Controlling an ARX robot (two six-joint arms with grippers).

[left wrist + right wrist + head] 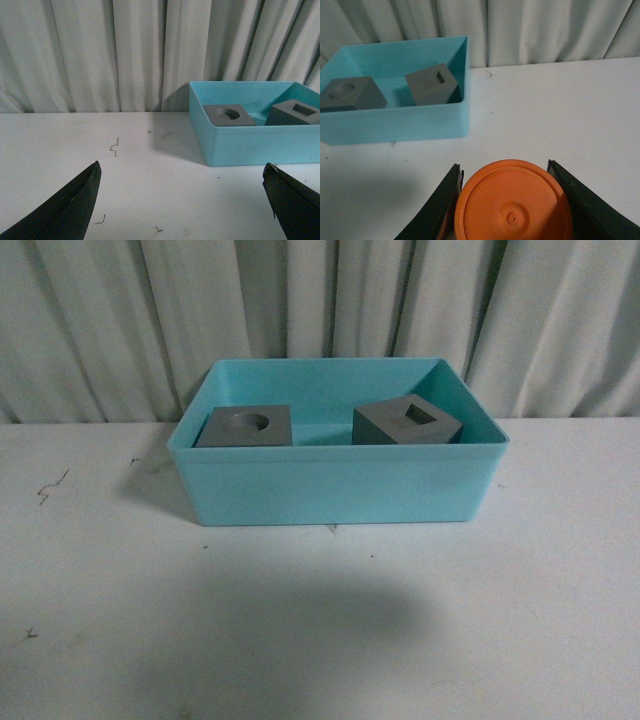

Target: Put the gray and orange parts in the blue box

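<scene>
A pleated off-white curtain (90, 320) hangs behind a white table (320, 620) — its surface scuffed with small dark marks.

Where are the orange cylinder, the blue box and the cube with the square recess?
orange cylinder (512, 202): right wrist view, round end face.
blue box (330, 485): front view, near outer wall.
cube with the square recess (378, 428): front view, near side face.

All three views face the blue box (330, 495).

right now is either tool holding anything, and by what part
The right tool clamps the orange cylinder by its curved side; the left tool is open, empty.
</scene>
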